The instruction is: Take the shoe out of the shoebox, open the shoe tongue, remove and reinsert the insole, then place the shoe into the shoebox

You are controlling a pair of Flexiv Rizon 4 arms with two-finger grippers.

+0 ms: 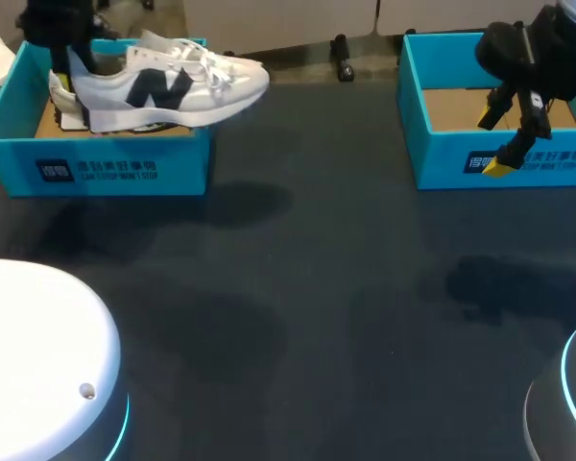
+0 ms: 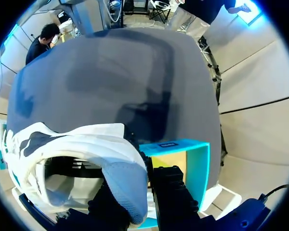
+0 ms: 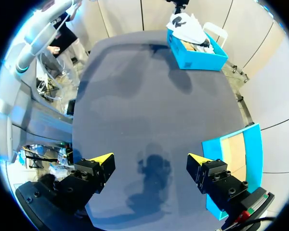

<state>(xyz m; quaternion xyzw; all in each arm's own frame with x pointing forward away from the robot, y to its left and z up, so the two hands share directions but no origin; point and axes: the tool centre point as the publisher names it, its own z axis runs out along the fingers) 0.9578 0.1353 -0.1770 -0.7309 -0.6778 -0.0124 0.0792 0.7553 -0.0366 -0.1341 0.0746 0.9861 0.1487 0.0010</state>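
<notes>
A white shoe with a dark side logo hangs level over the left teal shoebox, its toe sticking out past the box's right wall. My left gripper is shut on the shoe's heel. In the left wrist view the grey-blue heel collar of the shoe sits between the black fingers of my left gripper, with the shoebox below. My right gripper hangs open and holds nothing, above the front wall of a second teal box. In its own view my right gripper shows both yellow tips wide apart.
The second box lies beside my right gripper's finger, its cardboard floor bare. The far shoebox with the shoe stands across the dark table. White robot bases sit at the near corners.
</notes>
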